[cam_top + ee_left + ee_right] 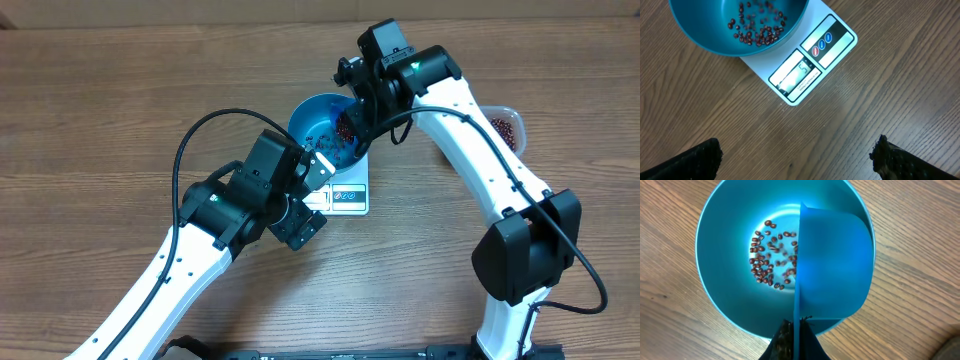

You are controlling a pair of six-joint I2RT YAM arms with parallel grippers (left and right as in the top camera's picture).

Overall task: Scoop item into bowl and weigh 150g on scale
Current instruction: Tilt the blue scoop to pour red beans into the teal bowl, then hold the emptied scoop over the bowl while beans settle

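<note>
The teal-blue bowl [318,125] [715,35] [725,285] stands on the white scale [348,195] [810,65]. A thin layer of red-brown beans [769,255] [757,31] lies on its bottom. My right gripper [796,332] [352,128] is shut on the handle of the small blue scoop [832,265], which is turned on its side over the bowl's right half. My left gripper [797,157] [318,172] hangs open over bare table just in front of the scale, with nothing between its fingers [702,160].
A clear plastic tub [506,128] holding more beans sits to the right, partly behind the right arm. The scale's display [795,74] and button panel [826,42] face the left gripper. Wooden table lies all around.
</note>
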